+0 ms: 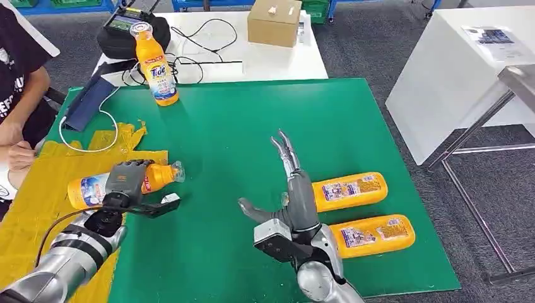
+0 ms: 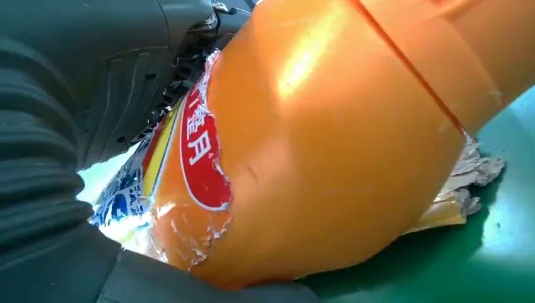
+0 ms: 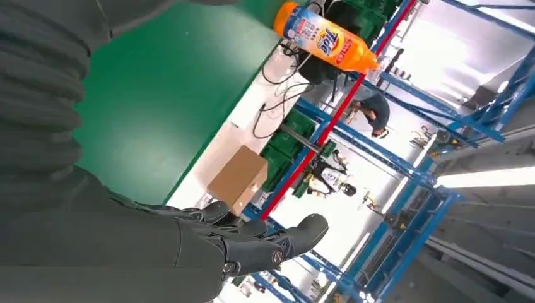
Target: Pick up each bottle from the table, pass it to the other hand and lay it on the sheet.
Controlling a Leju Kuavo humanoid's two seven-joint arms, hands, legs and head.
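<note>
the left hand (image 1: pixel 128 178) grips an orange bottle (image 1: pixel 94 187) lying on its side over the edge where the yellow sheet (image 1: pixel 38 189) meets the green mat (image 1: pixel 240 126), cap toward the mat's middle; in the left wrist view the bottle hovers close over crumpled sheet. the right hand (image 1: pixel 287 183) is empty, fingers spread, raised over the mat's near right part. so this bottle looks passed and nearly laid. left to do: two lying bottles (image 1: pixel 349 190) (image 1: pixel 372 233) by the mat's right edge and one standing bottle (image 1: pixel 156 63) at its far left edge. their contents cannot be seen.
</note>
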